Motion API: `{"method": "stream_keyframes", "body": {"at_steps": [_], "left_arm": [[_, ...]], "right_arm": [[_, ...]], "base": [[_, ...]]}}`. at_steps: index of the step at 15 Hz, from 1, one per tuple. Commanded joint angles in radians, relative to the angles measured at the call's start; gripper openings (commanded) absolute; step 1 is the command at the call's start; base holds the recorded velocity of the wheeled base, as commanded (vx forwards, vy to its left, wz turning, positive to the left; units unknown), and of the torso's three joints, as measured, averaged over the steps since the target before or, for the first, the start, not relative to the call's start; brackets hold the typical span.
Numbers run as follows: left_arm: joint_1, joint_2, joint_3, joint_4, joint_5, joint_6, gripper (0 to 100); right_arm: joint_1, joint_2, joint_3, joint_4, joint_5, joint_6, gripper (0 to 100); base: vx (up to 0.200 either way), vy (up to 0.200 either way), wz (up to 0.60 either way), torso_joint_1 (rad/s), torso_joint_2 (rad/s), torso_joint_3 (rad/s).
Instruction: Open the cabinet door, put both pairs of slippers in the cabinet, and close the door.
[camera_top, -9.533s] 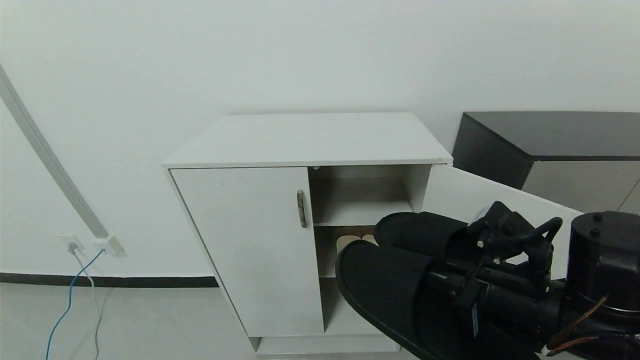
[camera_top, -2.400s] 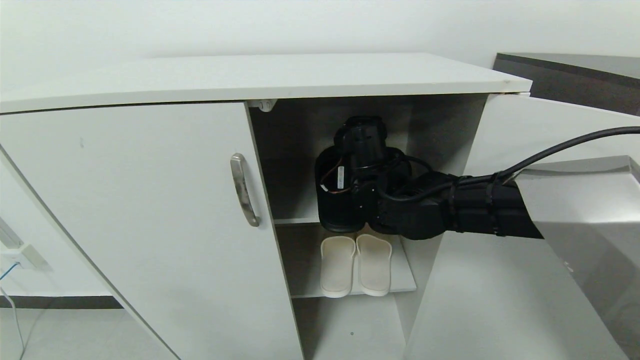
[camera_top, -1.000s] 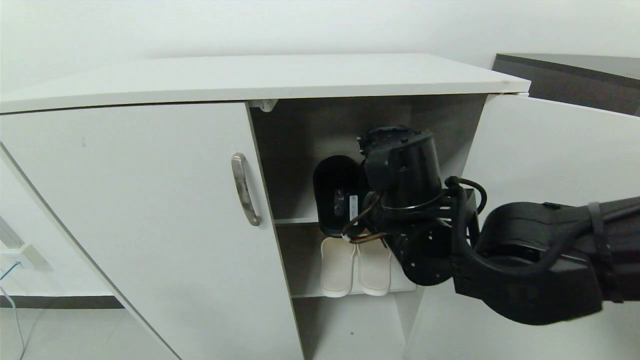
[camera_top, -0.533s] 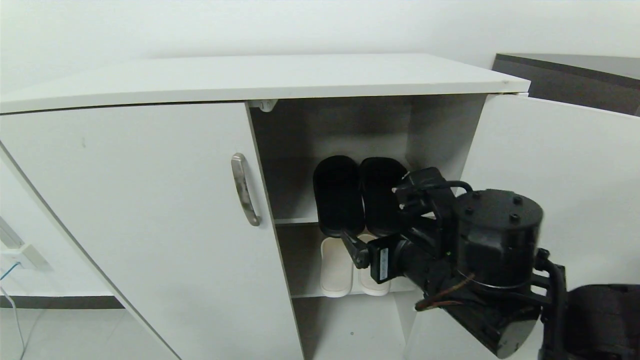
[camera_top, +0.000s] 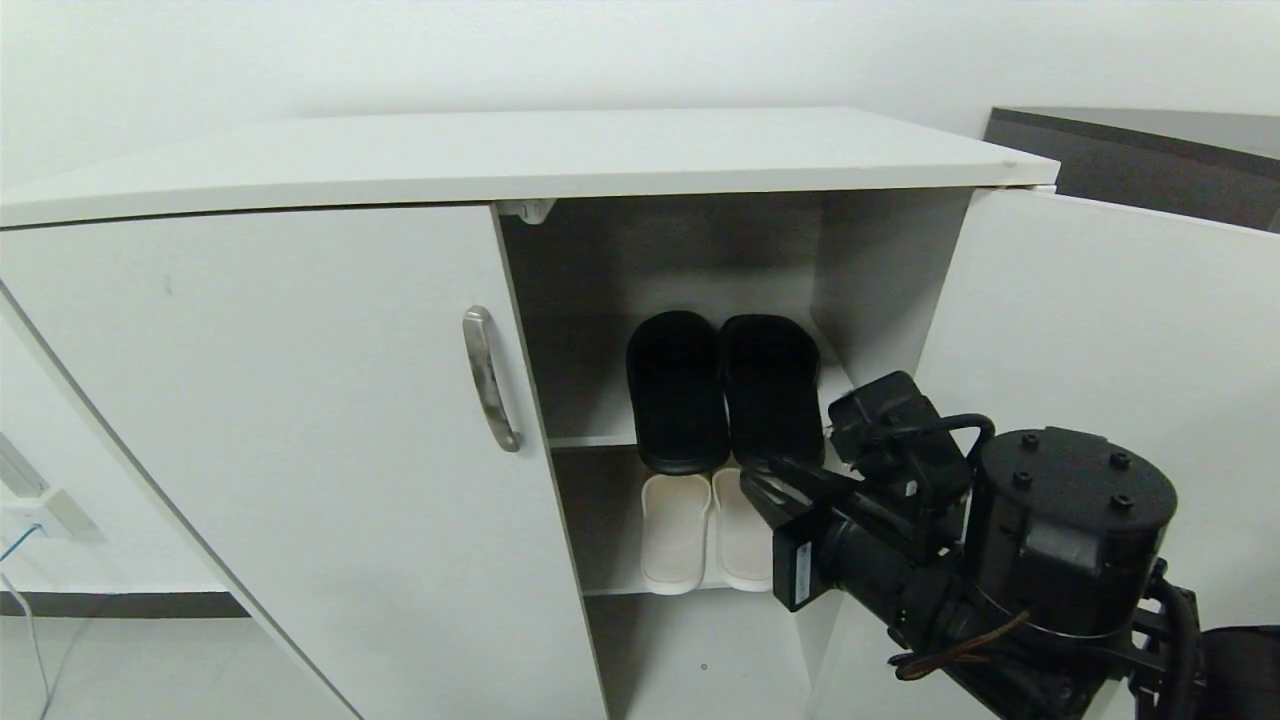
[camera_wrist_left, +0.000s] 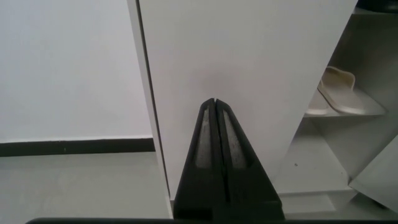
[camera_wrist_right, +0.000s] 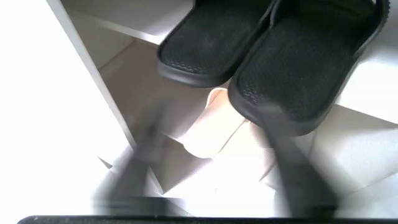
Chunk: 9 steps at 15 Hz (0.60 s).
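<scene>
In the head view the right claw (camera_top: 778, 486) hides the side edge of one of the white slippers (camera_top: 675, 530), and the open door (camera_top: 1100, 330) is cut off at the side. In the right wrist view its fingers (camera_wrist_right: 292, 168) blur to grey streaks; the black slippers (camera_wrist_right: 298, 68) run past the edge and cover most of the white pair.

Home-like room: white shoe cabinet (camera_top: 600, 150), bare wall (camera_top: 500, 50), pale floor (camera_top: 150, 670).
</scene>
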Motion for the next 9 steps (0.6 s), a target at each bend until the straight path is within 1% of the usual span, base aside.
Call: {"method": "stream_keyframes", "body": {"at_steps": [1,6,9], "left_arm": [[0.000,0.002,0.000,0.001,0.000,0.000,0],[0.000,0.002,0.000,-0.001,0.000,0.000,0],[0.000,0.002,0.000,0.001,0.000,0.000,0]], "right_arm": [[-0.006,0.022,-0.005,0.000,0.001,0.000,0],[-0.006,0.044,0.001,0.000,0.001,0.000,0],[-0.006,0.056,0.001,0.000,0.001,0.001,0]], "base": [[0.000,0.000,0.00,0.000,0.00,0.000],[0.000,0.000,0.00,0.000,0.00,0.000],[-0.200,0.000,0.00,0.002,0.00,0.002]]}}
